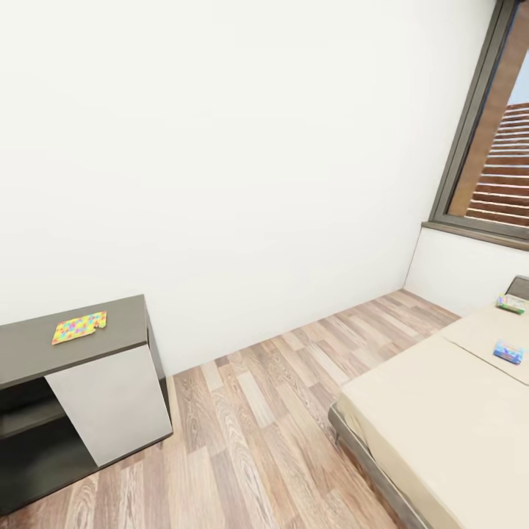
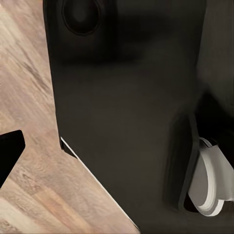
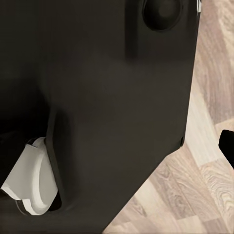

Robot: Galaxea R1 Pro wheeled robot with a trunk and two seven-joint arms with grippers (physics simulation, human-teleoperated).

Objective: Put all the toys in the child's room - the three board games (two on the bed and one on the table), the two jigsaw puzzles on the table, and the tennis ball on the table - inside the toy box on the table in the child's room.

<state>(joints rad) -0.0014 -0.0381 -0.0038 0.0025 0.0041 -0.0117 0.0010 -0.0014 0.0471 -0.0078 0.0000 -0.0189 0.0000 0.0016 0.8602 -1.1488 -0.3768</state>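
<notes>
From my head camera, a small flat square jigsaw puzzle box, a mosaic of yellow, green, pink and blue pieces, lies on a low dark-grey-topped cabinet at left. Two flat printed board games, a green one and a blue one, rest well apart on the cream mattress bed at right. My wrist cameras face my dark base and wood-plank floor; I cannot tell how my fingers stand.

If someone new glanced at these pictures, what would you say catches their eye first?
Probably the bright mosaic jigsaw puzzle, lying flat on a dark-grey-topped cabinet at the head view's lower left. Next come two small colourful game boxes on the cream bed at the right: a blue one and a green-tinted one farther back. A dark-framed window fills the upper right corner above the plank floor.
</notes>
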